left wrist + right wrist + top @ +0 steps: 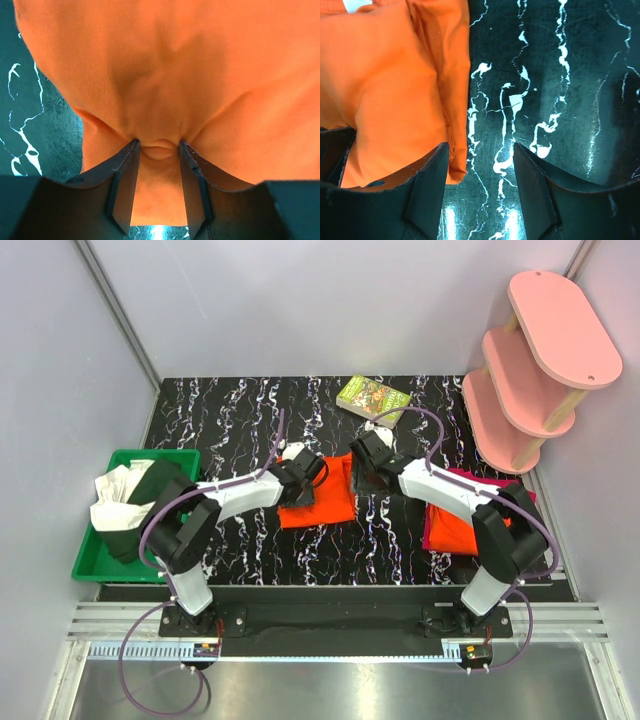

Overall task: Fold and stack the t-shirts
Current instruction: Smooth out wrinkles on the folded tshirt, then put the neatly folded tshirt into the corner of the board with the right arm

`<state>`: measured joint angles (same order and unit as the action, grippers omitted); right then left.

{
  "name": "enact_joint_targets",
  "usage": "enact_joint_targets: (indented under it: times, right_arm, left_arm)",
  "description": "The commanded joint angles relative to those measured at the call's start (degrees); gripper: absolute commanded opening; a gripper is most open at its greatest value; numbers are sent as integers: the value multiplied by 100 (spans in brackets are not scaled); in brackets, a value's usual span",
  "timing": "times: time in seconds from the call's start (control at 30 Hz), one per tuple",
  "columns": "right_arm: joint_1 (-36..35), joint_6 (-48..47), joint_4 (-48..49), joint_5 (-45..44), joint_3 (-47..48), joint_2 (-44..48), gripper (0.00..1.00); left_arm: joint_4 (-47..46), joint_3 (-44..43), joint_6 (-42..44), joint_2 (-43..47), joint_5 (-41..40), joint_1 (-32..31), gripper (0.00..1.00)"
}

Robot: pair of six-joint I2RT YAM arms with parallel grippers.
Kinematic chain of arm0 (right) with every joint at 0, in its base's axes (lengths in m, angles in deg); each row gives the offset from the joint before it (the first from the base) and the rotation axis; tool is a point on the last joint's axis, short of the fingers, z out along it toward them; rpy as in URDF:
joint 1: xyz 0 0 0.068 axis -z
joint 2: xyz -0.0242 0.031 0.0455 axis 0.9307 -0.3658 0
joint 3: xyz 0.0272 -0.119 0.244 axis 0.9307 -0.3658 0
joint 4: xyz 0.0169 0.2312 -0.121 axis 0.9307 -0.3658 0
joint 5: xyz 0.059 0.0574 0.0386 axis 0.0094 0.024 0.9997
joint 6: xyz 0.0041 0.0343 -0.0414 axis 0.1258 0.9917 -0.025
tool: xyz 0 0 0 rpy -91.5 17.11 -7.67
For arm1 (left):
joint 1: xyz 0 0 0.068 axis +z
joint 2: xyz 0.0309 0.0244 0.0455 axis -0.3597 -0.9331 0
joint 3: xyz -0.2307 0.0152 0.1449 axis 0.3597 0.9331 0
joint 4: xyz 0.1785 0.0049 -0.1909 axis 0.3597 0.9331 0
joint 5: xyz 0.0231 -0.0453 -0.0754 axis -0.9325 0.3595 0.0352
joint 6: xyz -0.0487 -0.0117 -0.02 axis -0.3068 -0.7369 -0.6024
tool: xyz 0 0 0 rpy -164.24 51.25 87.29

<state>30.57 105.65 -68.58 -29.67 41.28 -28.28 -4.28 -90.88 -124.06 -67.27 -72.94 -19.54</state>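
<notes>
The left gripper (pixel 159 146) pinched the orange t-shirt (pixel 200 75) at the middle of the worktop (pixel 240 420).
The right gripper (pixel 481 152) hung with fingers apart just off the shirt's edge. It ought to bite that hem too, then both lift evenly toward the stack (pixel 455 530) at the right edge.

Table (pixel 230 420) black, veined with broken white marbling. Orange t-shirt (pixel 330 502) at centre is plain bright orange, no print. At 3 o'clock a second orange t-shirt (pixel 455 530) lies over a magenta-red t-shirt (pixel 478 479). At 9 o'clock a bright green bin (pixel 90 565) holds white cloth (pixel 112 502) and dark cloth (pixel 150 485); pink shelf (pixel 540 360) at 2 o'clock, green-covered book (pixel 372 398) at 12.
</notes>
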Motion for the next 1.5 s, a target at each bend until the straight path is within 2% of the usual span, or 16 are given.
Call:
enact_joint_targets:
  times: [0.0,0.37,0.57,0.87,1.17,1.47]
  right_arm:
    - [-17,47,268,164,188,-102,62]
    - [18,187,549,832,469,-770,65]
    - [62,292,549,833,645,-1236,66]
    - [132,521,558,753,364,-1587,67]
    - [177,680,962,1307,74,-1939,64]
    - [168,557,760,1149,65,-2203,59]
  left_arm:
    - [80,39,-2,-219,208,-7,42]
    - [-148,373,-90,-386,533,-7,41]
    - [-148,329,-29,-325,586,-7,41]
    - [-148,338,-38,-228,586,-7,41]
    - [-105,268,-20,-166,604,-7,41]
    - [-8,144,-29,-228,551,-7,41]
